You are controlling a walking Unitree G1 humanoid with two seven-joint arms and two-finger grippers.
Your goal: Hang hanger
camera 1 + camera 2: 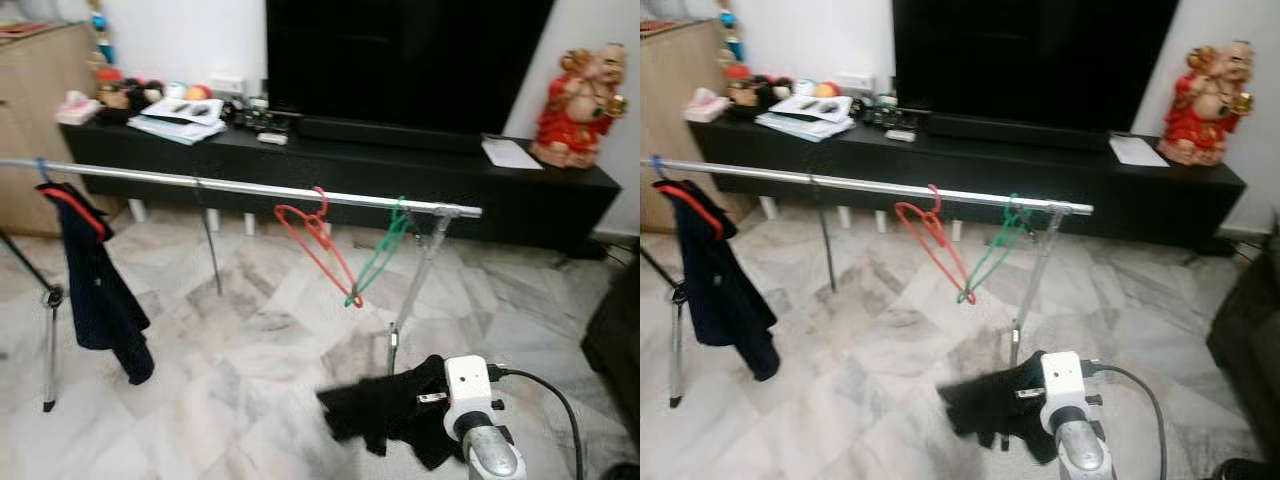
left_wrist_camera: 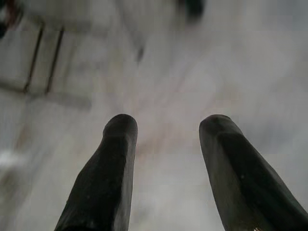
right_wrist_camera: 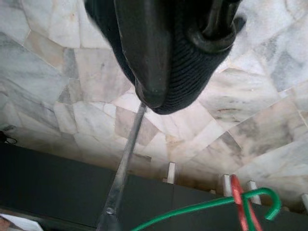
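A silver clothes rail (image 1: 250, 188) runs across the room in front of me. A red hanger (image 1: 318, 240) and a green hanger (image 1: 380, 255) hang empty near its right end. A dark navy garment (image 1: 95, 280) hangs at its left end. Low and right of the rail's right post, my right gripper (image 3: 185, 62) is shut on a black knit garment (image 1: 385, 410) that drapes over its fingers; a dark hook-like piece (image 3: 216, 29) shows beside the cloth. My left gripper (image 2: 168, 125) is open over the marble floor with nothing in it.
A black TV console (image 1: 400, 165) with a large TV (image 1: 400, 60), papers and a red figurine (image 1: 580, 105) stands behind the rail. A wooden cabinet (image 1: 30, 110) is at the far left. A dark sofa edge (image 1: 615, 330) is at the right. The rail's right post (image 1: 415, 290) stands close to my right arm.
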